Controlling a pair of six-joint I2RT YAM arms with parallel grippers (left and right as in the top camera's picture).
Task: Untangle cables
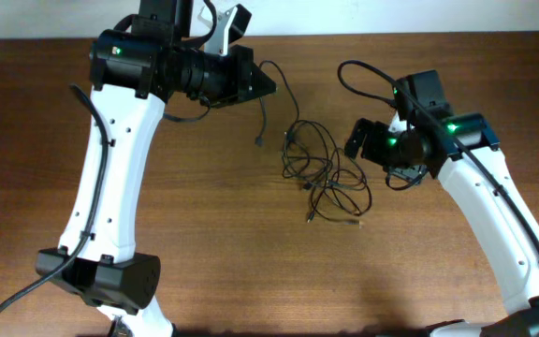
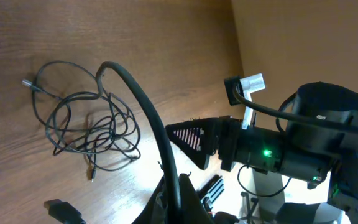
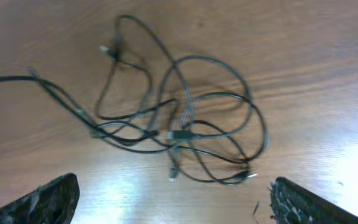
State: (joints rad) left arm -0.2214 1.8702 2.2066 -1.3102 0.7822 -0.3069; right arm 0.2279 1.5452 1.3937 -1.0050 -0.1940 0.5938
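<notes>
Black fingers (image 3: pixel 45 199) of the right gripper (image 3: pixel 174 208) fill both lower corners of the right wrist view, the jaws spread wide apart with only bare wood between them. Just beyond them lie the cables (image 3: pixel 179 130), thin black cords looped over one another in a loose knot on the brown wooden bench (image 3: pixel 303 56). A small silvery connector tip (image 3: pixel 250 175) pokes out at the knot's near edge. Seen from overhead, the cables (image 1: pixel 324 167) sit a little right of the middle of the bench (image 1: pixel 213 234), between the white left arm (image 1: pixel 110 178) and the white right arm (image 1: pixel 494 206). The right gripper (image 1: pixel 361 140) hangs just beside the right edge of the knot, and it touches no cord. The left gripper (image 1: pixel 268 84) is near the far edge of the bench, left of the knot and pointing toward it. Its jaws are closed together on one strand. In the left wrist view that strand rises from the left gripper (image 2: pixel 176 202) at the bottom of the picture, arcs upward and drops into the rest of the cables (image 2: pixel 89 130) on the wood, where another connector tip (image 2: pixel 27 83) sticks out at the upper left. Overhead, a loose cord end (image 1: pixel 259 140) shows below the left gripper, apart from the knot. Whether it hangs or lies on the wood cannot be told.
</notes>
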